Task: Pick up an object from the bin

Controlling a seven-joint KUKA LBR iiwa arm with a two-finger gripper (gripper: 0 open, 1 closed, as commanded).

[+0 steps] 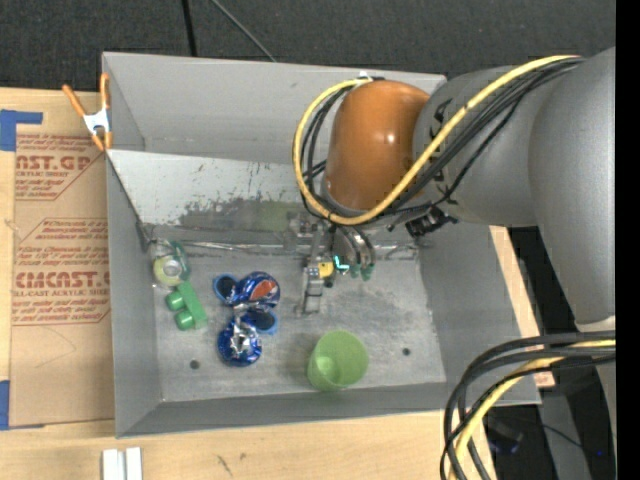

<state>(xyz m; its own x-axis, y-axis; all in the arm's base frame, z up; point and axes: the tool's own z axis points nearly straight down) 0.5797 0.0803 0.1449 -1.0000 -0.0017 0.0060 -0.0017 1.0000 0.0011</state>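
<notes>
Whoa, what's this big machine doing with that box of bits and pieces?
A robot arm is reaching into a grey metal bin to pick something out. Its claw is down near the bin's floor, about the middle. Nearest to it are some crumpled blue pieces, just to the picture's left, and a green cup nearer the front wall. A small green block lies further left. I can't see anything in the claw's grip.

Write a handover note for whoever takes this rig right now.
Gripper: low over the bin floor near the middle; nothing visibly held.
Things: green cup nearest, toward the near wall. Blue crumpled pieces on the view's left of the gripper; green block and small clear item further left.
Done: nothing picked.
Left: choose a thing, grasp, lift out.
</notes>
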